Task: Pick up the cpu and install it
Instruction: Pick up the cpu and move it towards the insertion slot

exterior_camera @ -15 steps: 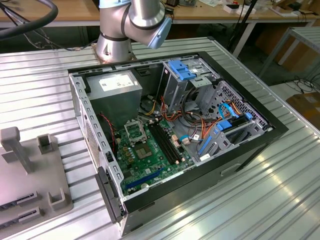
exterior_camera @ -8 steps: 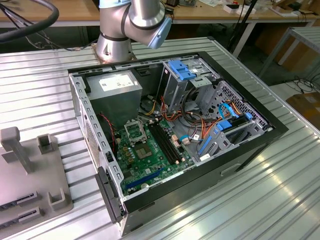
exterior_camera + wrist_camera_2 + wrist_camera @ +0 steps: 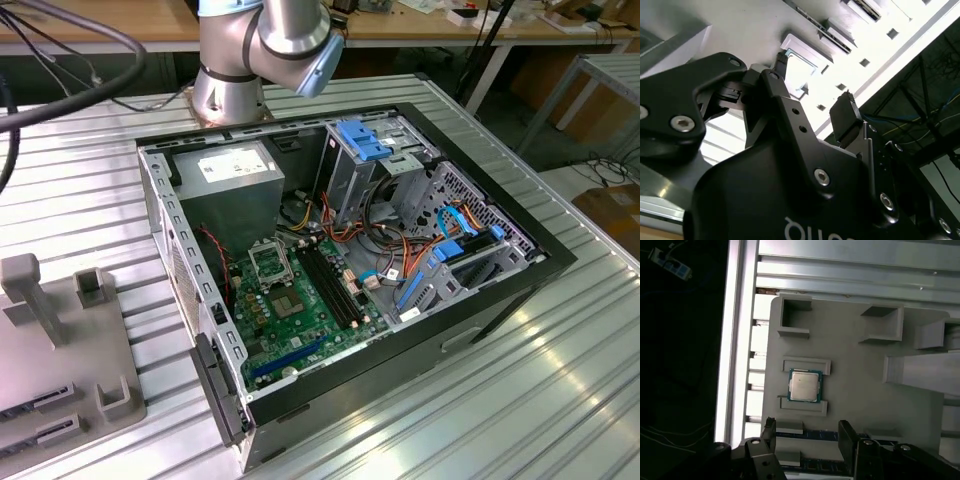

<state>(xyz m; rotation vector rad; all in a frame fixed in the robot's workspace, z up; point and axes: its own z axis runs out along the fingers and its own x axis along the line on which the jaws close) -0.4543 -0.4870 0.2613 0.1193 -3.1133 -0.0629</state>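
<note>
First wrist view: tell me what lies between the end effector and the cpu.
In the first wrist view, a raised grey rib of the tray lies between the open end effector and the cpu.

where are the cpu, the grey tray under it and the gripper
cpu point(image 3: 804, 385), first wrist view, middle of its metal face
grey tray point(image 3: 855, 375), first wrist view, bare flat surface
gripper point(image 3: 807, 426), first wrist view, midway between its open jaws

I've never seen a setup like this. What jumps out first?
The open computer case lies on the ribbed metal table, its green circuit board exposed, the silver arm rising beyond it. In the first wrist view, the small square cpu sits between two ridges on a grey tray, near the open, empty gripper.
</note>
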